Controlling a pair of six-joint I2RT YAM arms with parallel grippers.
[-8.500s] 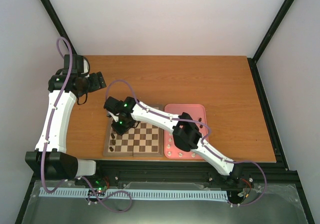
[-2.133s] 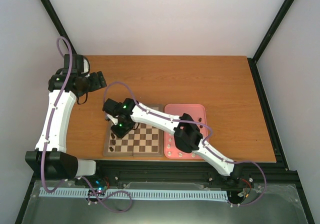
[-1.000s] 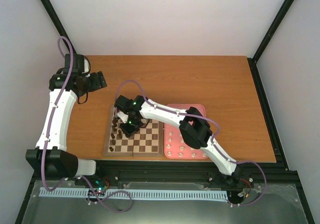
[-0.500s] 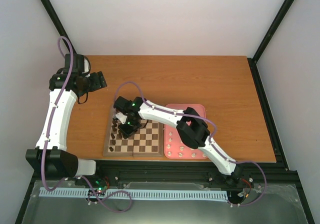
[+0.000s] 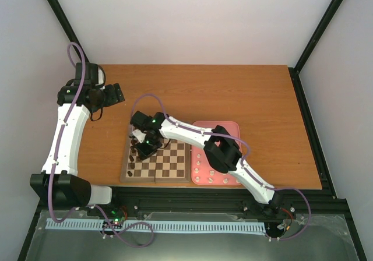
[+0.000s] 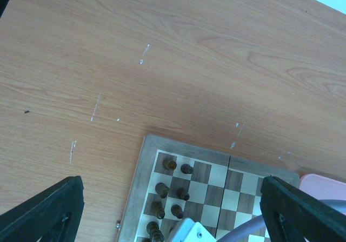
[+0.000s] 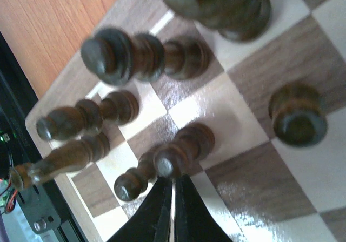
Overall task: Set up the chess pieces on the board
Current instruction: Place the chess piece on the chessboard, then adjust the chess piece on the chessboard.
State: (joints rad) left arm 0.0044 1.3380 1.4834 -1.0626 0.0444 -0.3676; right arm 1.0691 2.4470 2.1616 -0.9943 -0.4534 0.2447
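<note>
Right gripper point(image 7: 173, 187) pinched closed on nothing, tips just beside a dark brown wooden pawn point(image 7: 183, 147), packed among other dark pieces point(image 7: 116, 55) at the left side of the square wooden chessboard point(image 5: 157, 179). Risk: any sideways drift topples neighbours. Left gripper point(image 5: 118, 93) spread wide, well off the board's far-left corner. Cream-white chess pieces point(image 5: 198, 170) sit in the pink rectangular tray point(image 5: 236, 124) just right of the board.

- Your left arm point(image 5: 67, 130) runs up the left side of the top view, bent at the elbow, with its wrist at the upper left.
- Your left gripper point(image 5: 115, 92) points right, jaws spread wide. Its black fingers point(image 6: 46, 212) fill the wrist view's bottom corners.
- Your right arm point(image 5: 198, 137) reaches from lower right to centre left.
- Your right gripper point(image 7: 173, 201) points down, tips pressed together.
</note>
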